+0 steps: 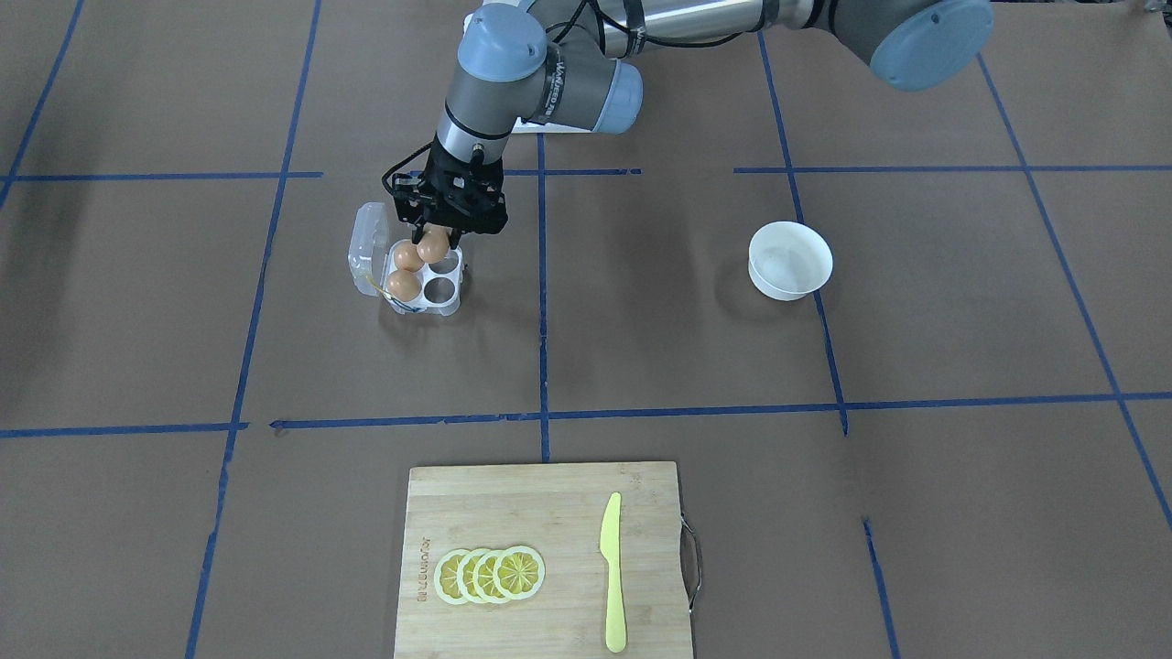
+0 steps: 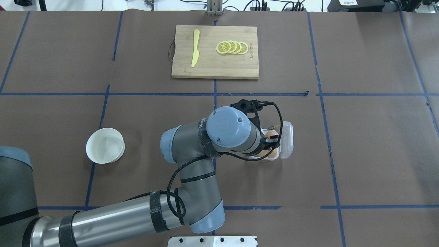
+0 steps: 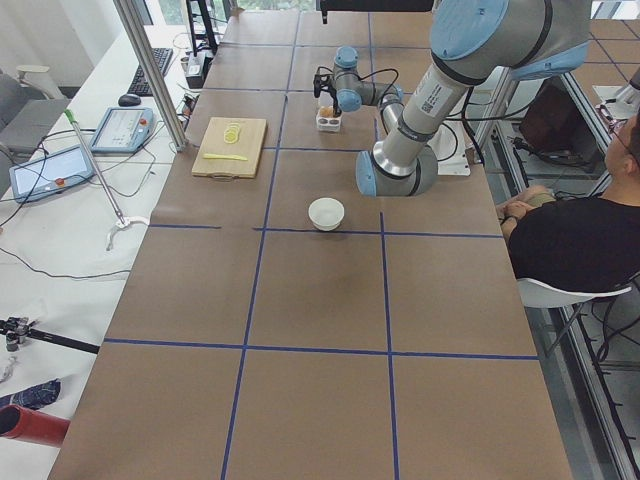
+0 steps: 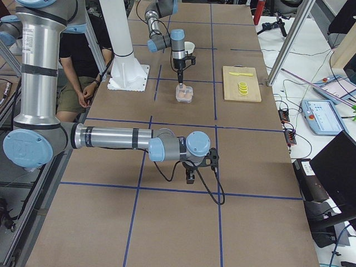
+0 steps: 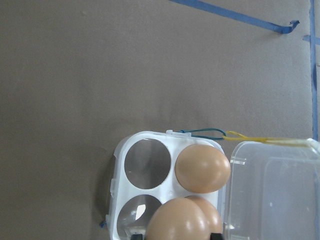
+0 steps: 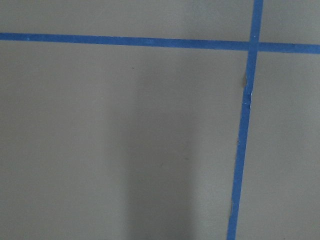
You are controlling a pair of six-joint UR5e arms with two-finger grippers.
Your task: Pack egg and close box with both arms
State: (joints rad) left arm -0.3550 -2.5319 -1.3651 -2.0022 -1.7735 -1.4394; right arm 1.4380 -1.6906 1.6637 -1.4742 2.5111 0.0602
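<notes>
Step in hand: placing the egg [image 1: 433, 249] into the box [image 1: 430, 311]; by my reading it is not yet seated.
Egg position: held above the open box, at the side nearest the robot. In the left wrist view it overlaps the divide between an empty cell [image 5: 137, 215] and a filled one.
Box state: lid [image 5: 272, 195] swung open to the side, two seated eggs [image 1: 406, 271] in the cells next to the lid, and two cells free on the far side from the lid.
Left gripper [image 1: 436, 242]: pinched on the egg, fingers pointing down at a slant, only the tips showing at the bottom edge of the wrist view.
Doing it well: keep the egg over the free cell. Then lower it slowly, so the shell does not knock the neighbouring egg or the cell rim. Release only once it rests in the cup.
Risk: the shell is smooth and rounded, so an off-centre drop may roll it onto the rim.
Left arm [image 2: 192, 178]: reaches across the table midline, elbow bent, wrist tilted over the box.
Right arm [image 4: 111, 137]: stretched low over the table [image 4: 167, 222], well apart from the box.
Right gripper [image 4: 189, 177]: cannot tell whether it is wide or narrow; its wrist camera shows only paper and blue tape.
Remaining: lid closing with both arms, not begun.
</notes>
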